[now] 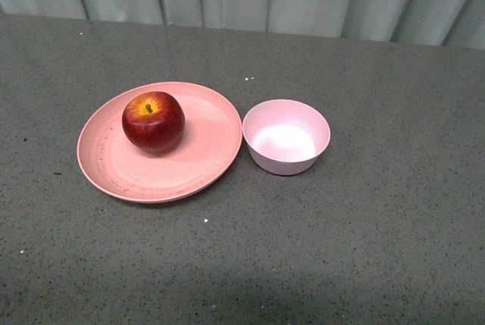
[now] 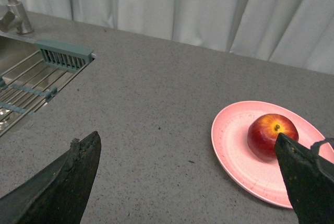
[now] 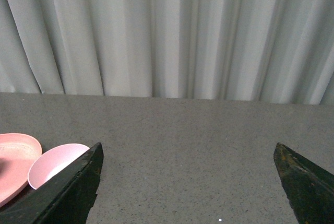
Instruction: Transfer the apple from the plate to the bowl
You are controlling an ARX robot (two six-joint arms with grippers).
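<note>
- Only my left wrist view shows a steel sink [image 2: 21,51], well apart from the plate [image 1: 204,154]; my left gripper [image 2: 185,141] gapes wide.
- The glossy apple [image 1: 154,122] sits on that speckled plate.
- A smooth bowl [image 1: 282,163] stands just right of the plate; my right gripper [image 3: 188,150] is spread wide.

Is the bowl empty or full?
Empty: the bowl shows a bare inside, and the apple sits on the plate.

plate [image 3: 13,153]: cut by frame edge | bowl [image 3: 55,161]: partly behind right gripper [image 3: 188,146]
</note>
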